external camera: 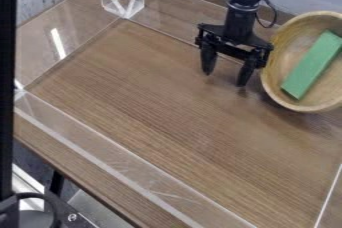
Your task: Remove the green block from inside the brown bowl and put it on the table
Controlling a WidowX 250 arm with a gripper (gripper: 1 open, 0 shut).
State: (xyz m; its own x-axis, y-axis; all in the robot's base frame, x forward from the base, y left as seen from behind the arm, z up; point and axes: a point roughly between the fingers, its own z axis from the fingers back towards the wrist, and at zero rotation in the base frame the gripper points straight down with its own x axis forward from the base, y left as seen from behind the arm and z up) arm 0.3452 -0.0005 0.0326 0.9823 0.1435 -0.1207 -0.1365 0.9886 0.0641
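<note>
Green block (314,66): lying inside brown bowl (283,89), leaning up the bowl's inner wall, not yet lifted. Long axis runs on a diagonal in the picture, from lower left near the bowl's floor to upper right toward the far rim. Gripper (230,67) positioned over bare table (160,122), just beside the bowl's left rim, pointing straight down, fingers spread wide with nothing between them. Block lies to the picture-right of the gripper, past the thick near wall of the bowl, so next move judged to need a lift clear of the rim, then a shift rightward over the bowl's hollow. Finger line appears set roughly across the picture; whether it sits square across the block's narrow width cannot be told from this view, so some wrist roll may be needed before descent. Part of a second black arm present at the left edge. Low clear acrylic wall (80,132) well apart, no concern.
</note>
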